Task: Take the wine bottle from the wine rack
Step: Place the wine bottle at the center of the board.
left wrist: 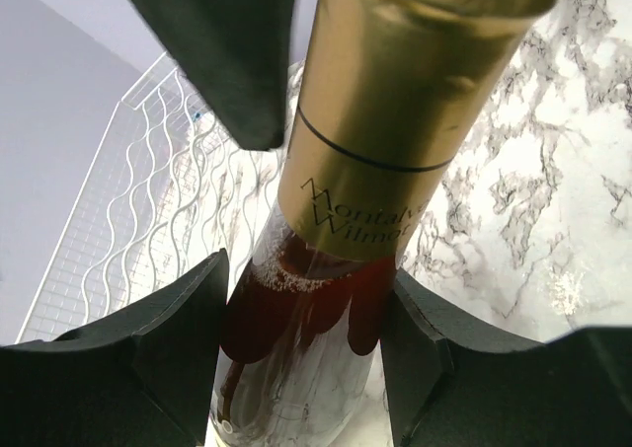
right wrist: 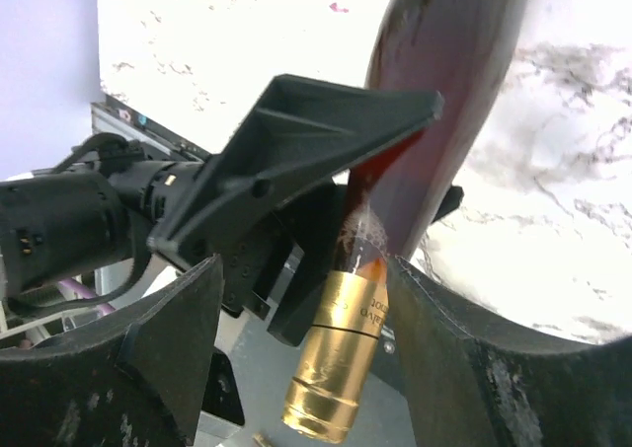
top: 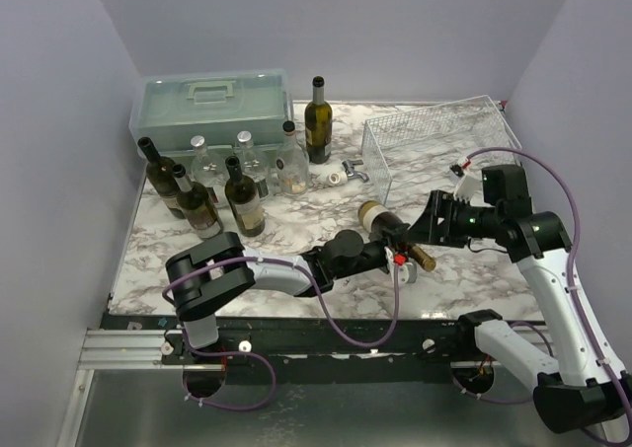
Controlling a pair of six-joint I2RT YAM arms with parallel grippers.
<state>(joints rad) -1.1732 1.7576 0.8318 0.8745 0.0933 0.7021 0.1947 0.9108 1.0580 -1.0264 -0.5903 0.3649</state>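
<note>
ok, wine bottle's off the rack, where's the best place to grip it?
Grip the neck just below the gold foil, jaws across it, coming from the robot's left. The wine bottle lies about level, and its neck is slim enough to span, unlike the body. The left gripper is clamped there.

The left arm (top: 276,274) lies low and stretches rightward. The left gripper (top: 395,247) is level, its fingers (left wrist: 178,338) closed on the neck of the bottle (top: 378,216). The right arm (top: 553,260) bends in from the right, forearm pointing left. The right gripper (top: 423,228) has its fingers (right wrist: 168,353) parted, clear of the bottle, just above it.
</note>
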